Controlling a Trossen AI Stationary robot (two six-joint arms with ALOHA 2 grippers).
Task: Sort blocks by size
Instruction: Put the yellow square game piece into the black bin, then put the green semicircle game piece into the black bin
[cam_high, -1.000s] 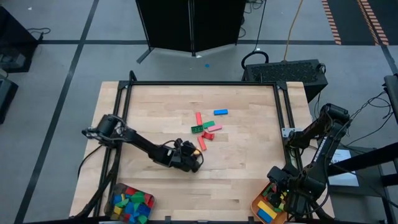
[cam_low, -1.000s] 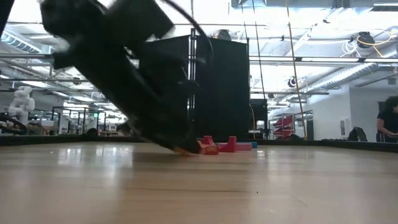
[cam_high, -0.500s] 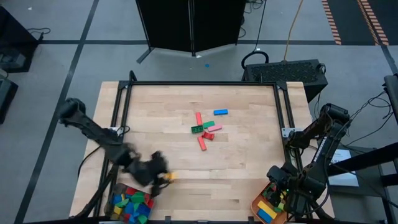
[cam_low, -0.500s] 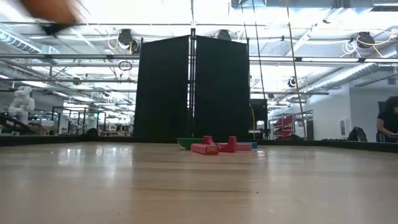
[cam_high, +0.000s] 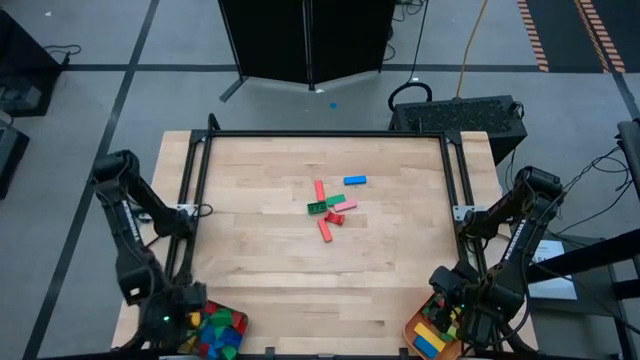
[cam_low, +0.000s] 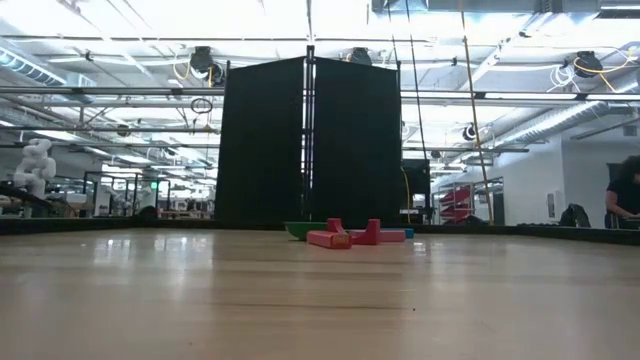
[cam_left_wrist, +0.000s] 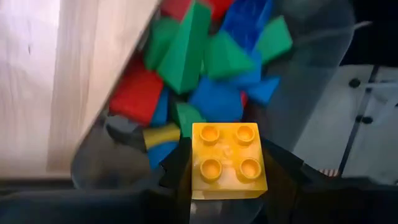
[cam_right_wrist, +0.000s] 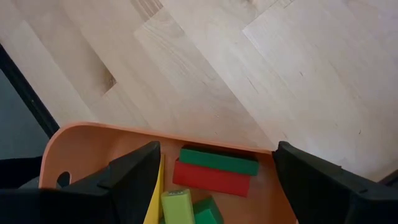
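Gripping: left tool (cam_left_wrist: 227, 186) pinches yellow block (cam_left_wrist: 227, 160) above grey container (cam_left_wrist: 106, 162).
Change: left tool was beside desk (cam_high: 260, 250) blocks (cam_high: 330, 208); now over container.
Right tool (cam_right_wrist: 214, 180): spread.

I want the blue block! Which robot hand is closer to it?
The right hand is clearly closer. The blue block lies far up the table, the right hand over the orange tray, and the left hand over the grey bin.

A tall black partition (cam_low: 310, 140) stands behind the wooden table (cam_high: 260, 270), under bright ceiling lights, on grey floor (cam_high: 100, 110).
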